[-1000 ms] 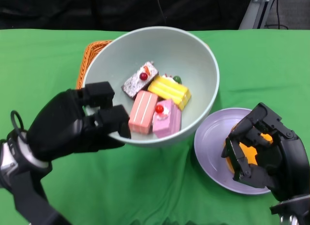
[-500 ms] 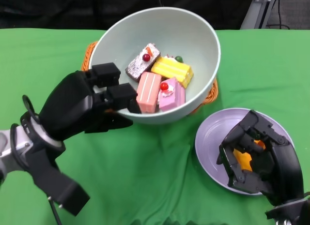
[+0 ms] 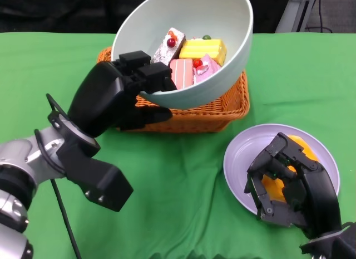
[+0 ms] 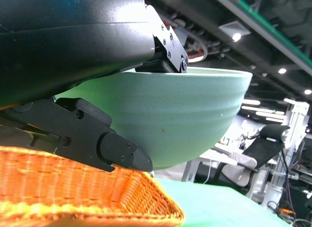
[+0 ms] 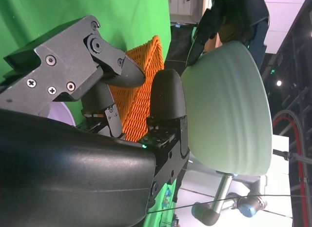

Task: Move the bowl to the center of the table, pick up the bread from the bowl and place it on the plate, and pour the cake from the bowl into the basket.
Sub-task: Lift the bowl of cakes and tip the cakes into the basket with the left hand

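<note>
One green table is filling the head view. One pale green bowl is hanging above one orange wicker basket, tilted. The left hand is gripping the bowl's near rim, fingers hooked over the edge and inside. One lilac plate is lying near the basket on the robot's right, apart from it. The right hand is resting over the plate with its fingers empty, above one orange bread. Four cake pieces are sitting inside the bowl: a yellow cake, a striped pink cake, a pink cake with a cherry and a chocolate cake. No writing is showing anywhere.
</note>
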Available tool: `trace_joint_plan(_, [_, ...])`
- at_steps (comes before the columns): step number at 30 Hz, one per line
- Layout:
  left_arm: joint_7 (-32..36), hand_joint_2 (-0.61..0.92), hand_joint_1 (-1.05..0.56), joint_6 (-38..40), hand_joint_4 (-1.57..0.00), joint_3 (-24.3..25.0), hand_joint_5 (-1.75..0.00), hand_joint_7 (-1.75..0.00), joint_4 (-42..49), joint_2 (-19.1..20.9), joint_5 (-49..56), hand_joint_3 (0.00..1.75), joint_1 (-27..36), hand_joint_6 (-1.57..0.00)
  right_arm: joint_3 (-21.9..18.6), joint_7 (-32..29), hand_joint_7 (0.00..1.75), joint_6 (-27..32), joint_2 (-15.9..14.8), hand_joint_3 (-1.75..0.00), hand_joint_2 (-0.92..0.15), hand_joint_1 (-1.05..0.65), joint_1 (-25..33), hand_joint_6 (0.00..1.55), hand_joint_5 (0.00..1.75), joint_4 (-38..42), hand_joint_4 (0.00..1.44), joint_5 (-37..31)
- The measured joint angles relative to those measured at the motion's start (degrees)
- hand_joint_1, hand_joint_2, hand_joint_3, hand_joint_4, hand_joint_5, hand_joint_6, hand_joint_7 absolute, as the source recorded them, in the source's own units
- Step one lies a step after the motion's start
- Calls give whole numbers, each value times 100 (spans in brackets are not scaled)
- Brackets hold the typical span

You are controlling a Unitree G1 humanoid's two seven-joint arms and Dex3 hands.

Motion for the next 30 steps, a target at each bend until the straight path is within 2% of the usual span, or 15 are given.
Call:
trace_joint_plan(7, [-847,92,-20,107,-63,236,-175,-123,294,-345,-567,41,-124,-65,22,-80,162,-109,0,-132,-40,-5,-19,51,175,180,65,-120])
trace_joint_plan(12, [-1411,92,-20,201,-66,443,-175,-123,363,-612,-1000,42,-210,-67,64,-19,161,-27,0,-130,-42,-4,-16,50,175,147,63,-94])
trace_joint_plan(17, [-1642,92,-23,262,-65,462,-175,-125,436,-799,-1088,41,-231,-66,74,52,162,-7,2,-132,-41,-3,-14,51,175,181,65,23])
trace_joint_plan(23, [-1644,92,-22,473,-65,464,-175,-146,551,-977,-1093,42,-470,-59,68,50,163,-46,-1,-134,-39,-2,-16,52,175,230,67,6])
trace_joint_plan(28, [-1879,92,-19,702,-62,593,-175,-127,667,-1166,-1231,44,-566,-65,57,51,164,-97,-3,-133,-39,-4,-44,52,175,364,68,3])
trace_joint_plan(30, [-2025,92,-19,766,-63,655,-175,-124,724,-1242,-1340,45,-569,-67,45,51,164,-186,-7,-131,-39,-6,-81,52,175,473,68,-10])
